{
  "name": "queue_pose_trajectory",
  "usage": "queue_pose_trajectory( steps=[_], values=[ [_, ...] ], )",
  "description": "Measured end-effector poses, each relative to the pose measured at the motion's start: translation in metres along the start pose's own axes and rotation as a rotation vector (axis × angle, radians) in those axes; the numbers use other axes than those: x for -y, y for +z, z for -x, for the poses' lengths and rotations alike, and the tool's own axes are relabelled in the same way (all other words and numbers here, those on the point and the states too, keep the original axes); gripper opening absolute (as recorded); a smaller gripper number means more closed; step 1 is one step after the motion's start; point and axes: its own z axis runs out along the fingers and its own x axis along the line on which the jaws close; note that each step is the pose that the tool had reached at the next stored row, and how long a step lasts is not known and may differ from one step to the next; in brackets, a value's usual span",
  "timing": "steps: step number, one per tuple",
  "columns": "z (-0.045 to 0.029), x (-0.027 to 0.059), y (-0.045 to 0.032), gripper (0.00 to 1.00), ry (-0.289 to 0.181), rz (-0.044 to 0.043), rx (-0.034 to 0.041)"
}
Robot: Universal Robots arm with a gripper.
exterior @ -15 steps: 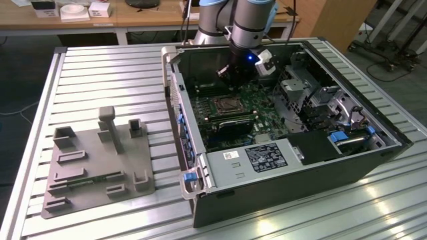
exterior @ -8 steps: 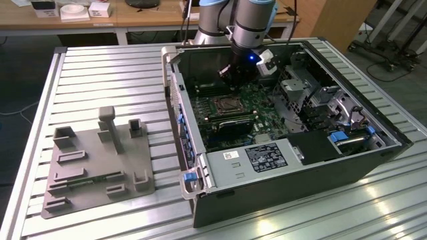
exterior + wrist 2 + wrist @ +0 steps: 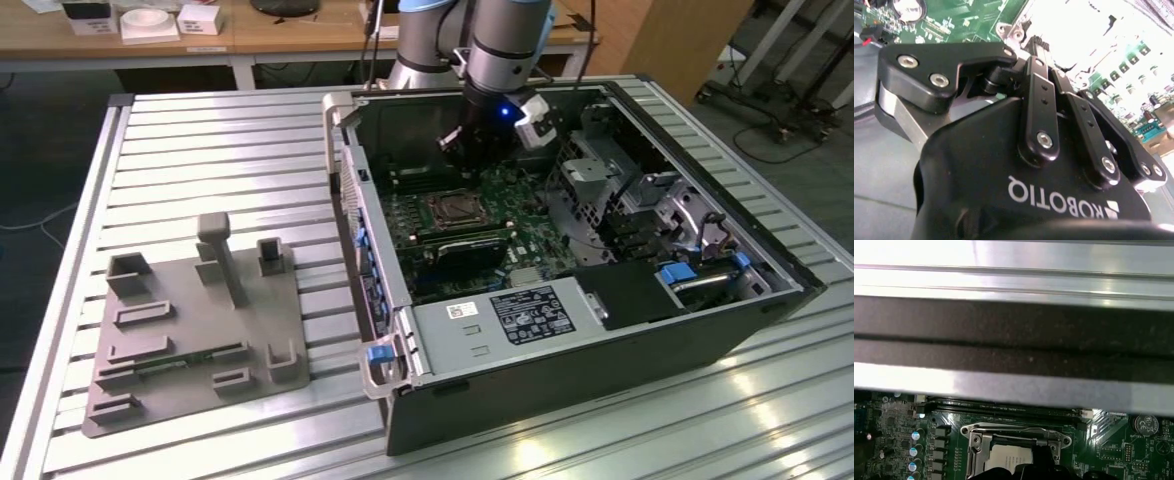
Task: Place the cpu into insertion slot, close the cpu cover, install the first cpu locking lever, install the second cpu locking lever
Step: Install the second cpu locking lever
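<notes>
Claw (image 3: 470, 148): hanging inside the open computer case (image 3: 747, 330), just beyond the insertion slot (image 3: 457, 210); it is shut on nothing.
Cpu (image 3: 1010, 458): lying in the insertion slot in the first wrist view, silvery cpu cover (image 3: 1016, 432) framing it.
Counter (image 3: 214, 150): carrying the case and, at the exterior view's left, a grey fixture (image 3: 194, 330).

Computer case (image 3: 587, 350): lying open-topped, giving access from above. Gripper (image 3: 470, 150) hanging inside, just above the socket (image 3: 455, 210). Case walls (image 3: 350, 190) hemming the board in; drive cage (image 3: 594, 175) and power box (image 3: 514, 315) crowding the exterior view's right and near side. Grey fixture (image 3: 194, 320) sitting well apart on the table (image 3: 200, 160).
</notes>
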Motion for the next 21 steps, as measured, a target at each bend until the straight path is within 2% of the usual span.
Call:
queue_pose_trajectory(
  steps=[7, 15, 21],
  values=[
    [-0.0007, 0.0104, -0.0002, 0.1, 0.0, 0.0, 0.0001],
    [0.0003, 0.0158, -0.0029, 0.1, 0.0, 0.0, 0.0001],
    [-0.0001, 0.0246, -0.0037, 0.1, 0.0, 0.0001, 0.0001]
  ],
)
